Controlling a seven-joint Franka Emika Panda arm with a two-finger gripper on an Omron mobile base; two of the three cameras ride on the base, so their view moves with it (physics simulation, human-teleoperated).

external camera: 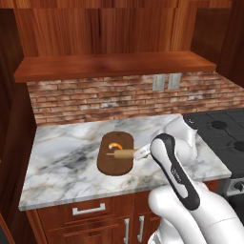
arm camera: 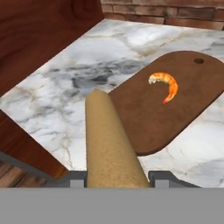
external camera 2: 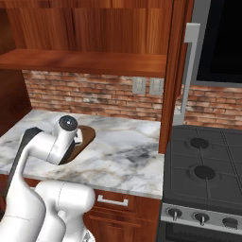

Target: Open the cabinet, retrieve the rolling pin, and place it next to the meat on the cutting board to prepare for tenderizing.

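Tan wood filled the gripper (arm camera: 116,181) as the arm held the pin (arm camera: 111,144) over the board (external camera: 116,155), its two dark fingertips (arm camera: 74,178) pressed against either side of the cylinder, jaws partly closed around it. In the left base view the pin (external camera: 123,154) lay crosswise above the middle of the board, pointing toward the counter's left edge. The meat (external camera: 115,145), an orange-and-white crescent, sat on the board's far half, just beyond the pin and apart from it. The dark brown board rested near the middle of the marble counter (external camera: 62,162), its long axis running from the front edge toward the brick back wall (external camera: 95,97). In the right base view the cabinet (external camera 2: 177,71) door stood open, edge-on between counter and stove (external camera 2: 203,165).
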